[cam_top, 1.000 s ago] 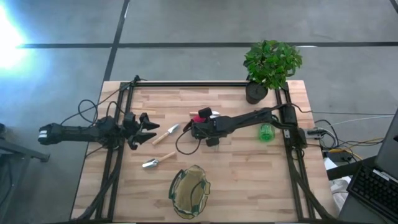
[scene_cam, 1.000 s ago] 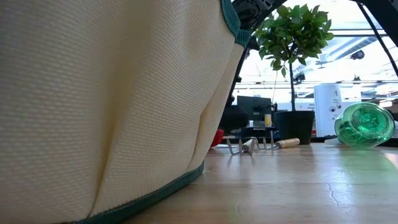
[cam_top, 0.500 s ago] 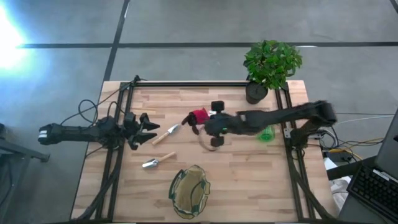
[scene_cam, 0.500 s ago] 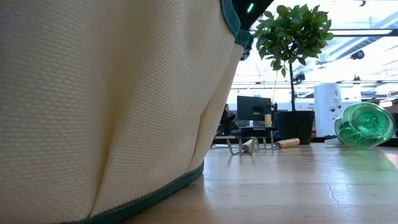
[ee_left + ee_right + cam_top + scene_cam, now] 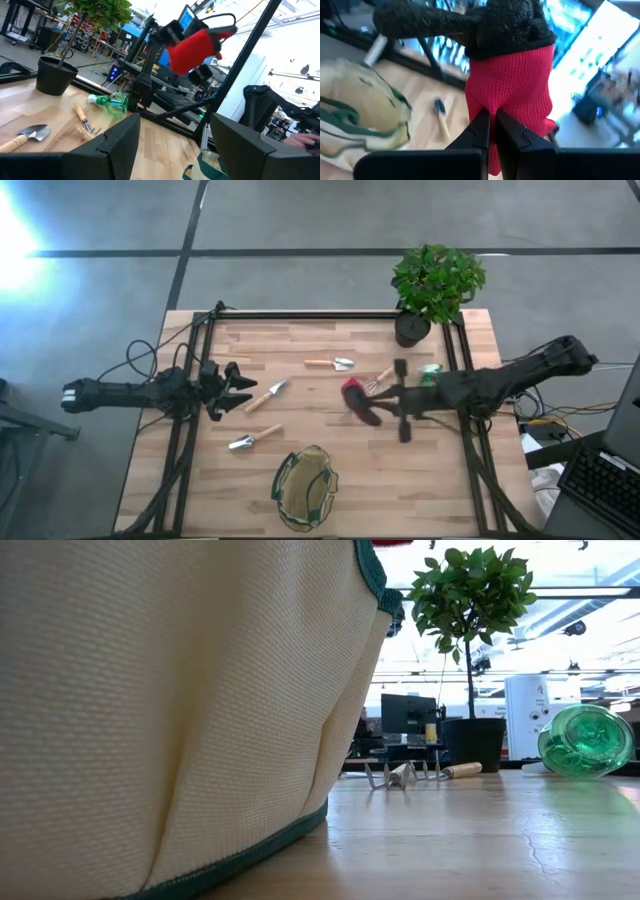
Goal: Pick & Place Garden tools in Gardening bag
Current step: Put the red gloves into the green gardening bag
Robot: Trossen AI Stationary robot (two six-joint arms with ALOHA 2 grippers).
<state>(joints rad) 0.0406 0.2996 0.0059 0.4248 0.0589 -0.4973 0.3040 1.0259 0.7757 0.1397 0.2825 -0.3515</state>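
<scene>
Right gripper point(image 5: 368, 410) over mid-table, fingers pressed together on the red-and-black glove point(image 5: 512, 95), held clear of the wood. Left gripper point(image 5: 240, 388) waits at the table's left side, fingers spread, holding nothing. Gardening bag point(image 5: 306, 486) sits at the near edge. Trowels point(image 5: 264, 397) and a fork point(image 5: 378, 380) lie scattered on the table point(image 5: 300, 340).
</scene>
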